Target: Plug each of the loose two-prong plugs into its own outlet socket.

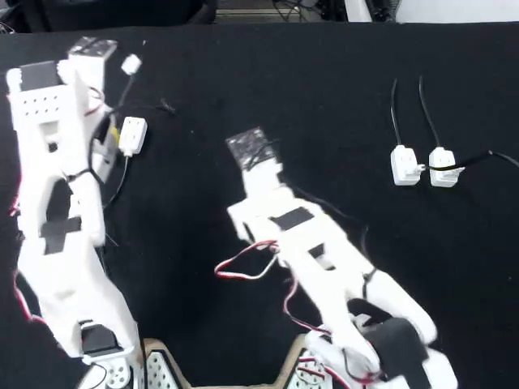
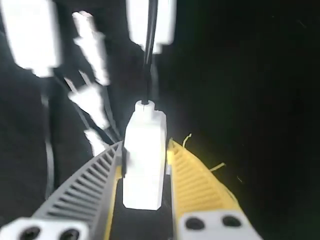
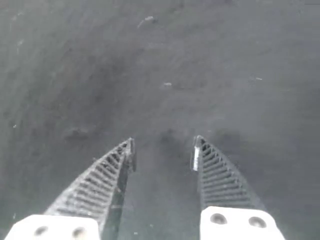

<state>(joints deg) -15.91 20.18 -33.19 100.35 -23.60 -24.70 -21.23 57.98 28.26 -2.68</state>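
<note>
My left gripper (image 2: 144,145) is shut on a white outlet socket body (image 2: 144,165), whose black cable runs away from the fingers. Beyond it lie several other white plug and socket pieces (image 2: 90,105) on black cords. In the high view this arm stands at the far left, with a white outlet socket right beside its tip. My right gripper (image 3: 162,150) hangs open over bare black cloth with nothing between its fingers; the high view has it mid-table (image 1: 253,151). Two white outlet sockets (image 1: 403,164) (image 1: 443,168) lie side by side at the right, each on a black cord.
The table is covered with black cloth (image 1: 324,89). A small white connector (image 1: 130,63) lies at the back left on a cord. Red wires (image 1: 243,263) loop off the right arm. Cords trail toward the back from the two right-hand pieces.
</note>
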